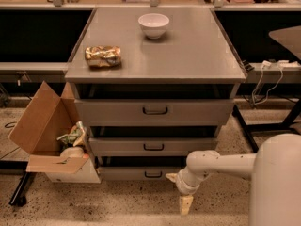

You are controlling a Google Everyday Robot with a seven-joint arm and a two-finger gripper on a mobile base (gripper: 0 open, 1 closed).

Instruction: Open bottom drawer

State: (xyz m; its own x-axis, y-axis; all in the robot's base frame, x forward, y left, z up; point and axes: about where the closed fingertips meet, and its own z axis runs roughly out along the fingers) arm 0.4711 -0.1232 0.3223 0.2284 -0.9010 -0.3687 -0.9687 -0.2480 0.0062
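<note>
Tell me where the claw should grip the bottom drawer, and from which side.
Grip the small black handle at the middle of the bottom drawer front. It is a horizontal loop standing off the panel, so probably come straight from the front, one finger above and one below. The open claw sits just right of it, low.
</note>
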